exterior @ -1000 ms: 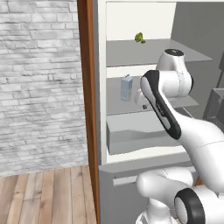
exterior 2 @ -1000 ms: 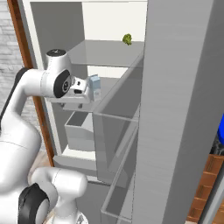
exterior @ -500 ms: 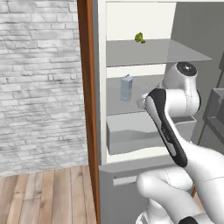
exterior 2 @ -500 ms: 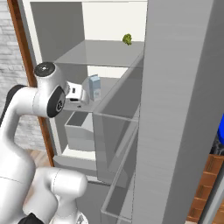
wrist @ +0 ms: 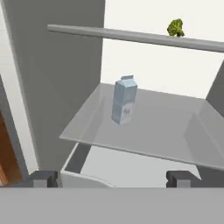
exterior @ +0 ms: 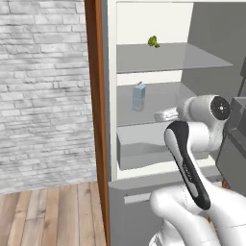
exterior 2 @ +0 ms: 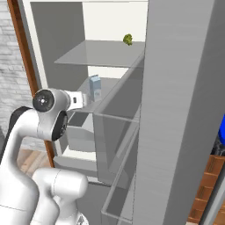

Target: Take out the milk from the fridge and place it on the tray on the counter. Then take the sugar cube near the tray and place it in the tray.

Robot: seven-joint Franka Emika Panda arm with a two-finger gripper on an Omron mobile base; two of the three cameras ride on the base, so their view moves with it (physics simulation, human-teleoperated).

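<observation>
Gripper (wrist: 111,178) open, jaws wide and empty, before the fridge (exterior: 206,53) shelf where the milk (wrist: 124,100) stands upright.

Base cams behind arm L/R, both face open fridge (exterior: 158,86); hand cam close, same shelves

We see a pale blue-grey gabled milk carton (wrist: 124,100) with a matt, paper-like face on a smooth, slightly translucent grey shelf (wrist: 170,131); the fridge's plain white inner walls (exterior: 144,24) look matt, beside rough pale brick (exterior: 43,86) and brown grained wooden floorboards (exterior: 53,216)
</observation>
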